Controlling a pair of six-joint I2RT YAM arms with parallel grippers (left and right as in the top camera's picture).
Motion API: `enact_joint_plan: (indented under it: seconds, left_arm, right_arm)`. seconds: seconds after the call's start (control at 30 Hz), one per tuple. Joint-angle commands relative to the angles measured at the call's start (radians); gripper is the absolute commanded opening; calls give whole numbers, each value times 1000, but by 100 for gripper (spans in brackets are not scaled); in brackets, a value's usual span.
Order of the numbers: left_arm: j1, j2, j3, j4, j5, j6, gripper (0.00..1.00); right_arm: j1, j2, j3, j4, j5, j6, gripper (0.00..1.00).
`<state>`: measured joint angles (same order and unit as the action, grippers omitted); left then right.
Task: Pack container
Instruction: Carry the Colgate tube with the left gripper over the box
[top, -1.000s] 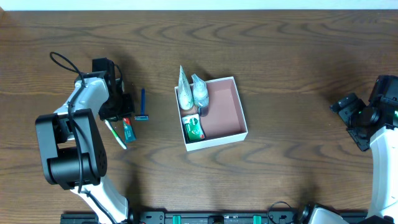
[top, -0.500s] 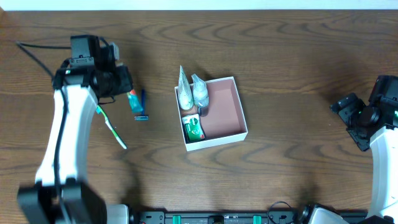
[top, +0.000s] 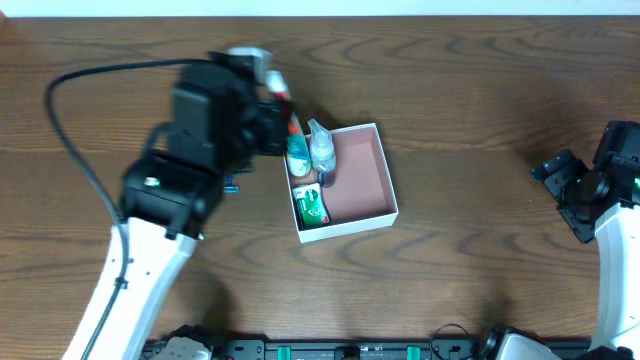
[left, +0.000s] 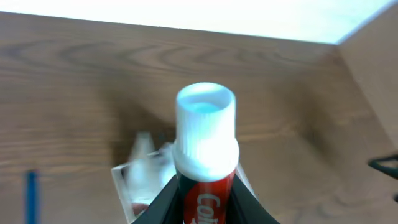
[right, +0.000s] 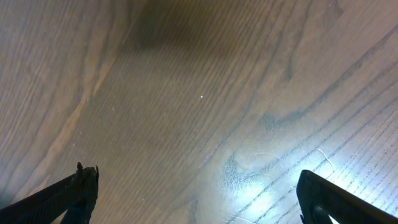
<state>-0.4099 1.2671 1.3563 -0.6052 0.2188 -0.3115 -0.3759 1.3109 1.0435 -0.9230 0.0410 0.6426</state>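
The box was set in the middle of the table, its left side partly filled. A tube was gripped by the left gripper over that edge. The right gripper was held wide open, far off. If let go too early, the tube could be dropped outside.

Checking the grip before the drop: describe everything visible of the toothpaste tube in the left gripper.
The toothpaste tube has a white ribbed cap and a red body with white lettering starting "Col"; it looks plastic. Dark fingers of the left gripper clamp its body on both sides, cap pointing up towards the wrist camera. Overhead it is blurred, near the left edge of the box; only the fingers appear to touch it.
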Motion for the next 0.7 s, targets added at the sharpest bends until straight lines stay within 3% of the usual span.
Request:
enact_joint_plan:
  seconds: [0.0,0.3,0.67]
  left_arm:
    - [-129,27,21,36,-160,-47,22]
    - [-393,187,20,84,-499,-45,22]
    - [-428,423,20,115,-522,-101,22]
  right_arm:
    - [-4,1,8,-1,7,-12,99]
    - [-4,1,8,-1,7,-12,99]
    - [-4,1,8,-1,7,-12,99]
